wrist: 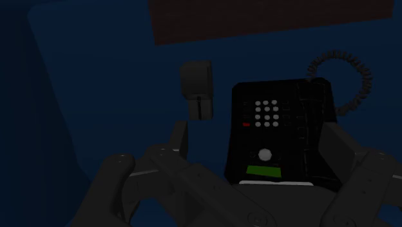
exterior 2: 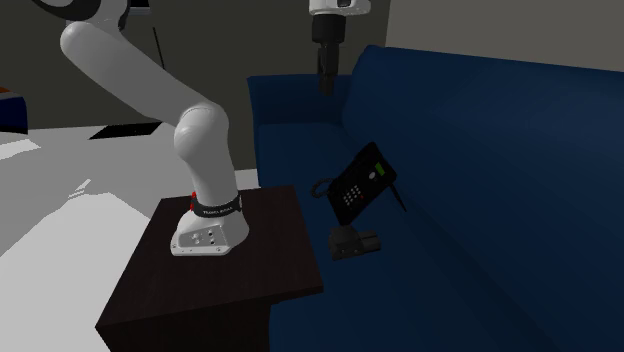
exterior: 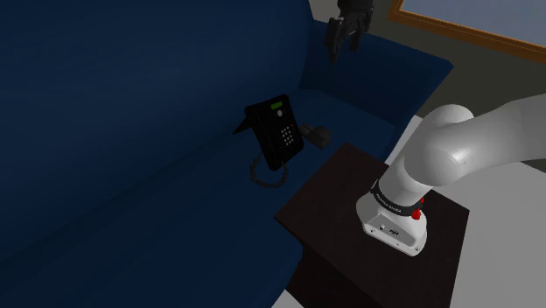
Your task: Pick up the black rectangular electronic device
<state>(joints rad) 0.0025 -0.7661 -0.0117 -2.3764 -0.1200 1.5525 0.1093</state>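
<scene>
- The black desk phone [exterior: 278,131] is seen propped at a tilt on the seat of the dark blue sofa [exterior: 131,131], with its keypad turned upward.
- Its coiled cord [exterior: 267,175] is laid beside it.
- A small dark grey device [exterior: 317,134] is placed just beside the phone, near the dark stand [exterior: 337,188].
- The gripper [exterior: 344,44] is held well above the phone, with its fingers spread apart and nothing clasped.
</scene>
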